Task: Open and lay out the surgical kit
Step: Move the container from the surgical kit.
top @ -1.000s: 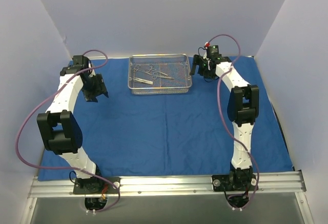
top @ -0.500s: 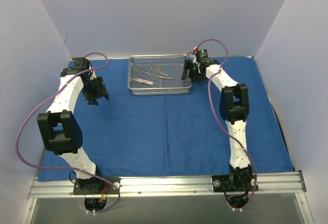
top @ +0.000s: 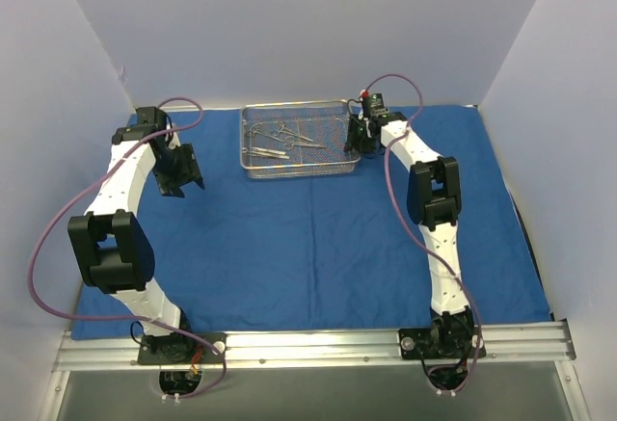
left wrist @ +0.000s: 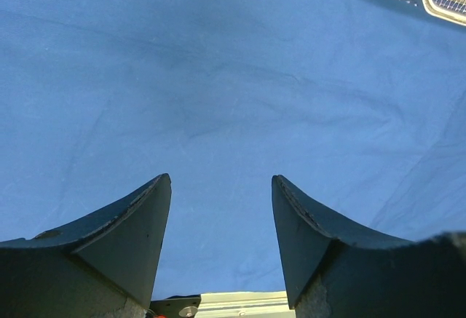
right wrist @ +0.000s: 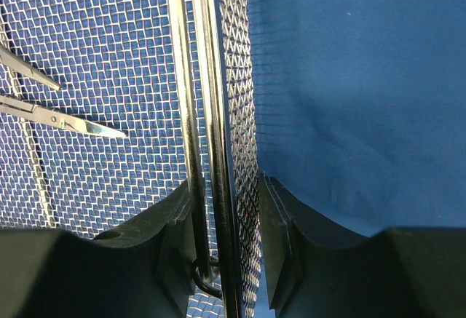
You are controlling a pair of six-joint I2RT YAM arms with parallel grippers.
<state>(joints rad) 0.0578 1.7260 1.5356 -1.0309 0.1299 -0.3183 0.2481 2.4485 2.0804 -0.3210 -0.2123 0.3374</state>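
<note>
Right wrist: right claw narrow astride the rim of the wire-mesh tray, grip unclear.

Top view high, looking down; wrist views close over cloth; right wrist shares tray rim with top.

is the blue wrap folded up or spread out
Spread out: the blue wrap lies flat and open, the mesh tray standing on it; only shallow creases show.

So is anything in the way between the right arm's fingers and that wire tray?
Nothing visible. The right fingers straddle the right wall of the wire tray, one inside, one outside. The instruments lie further in, clear.
</note>
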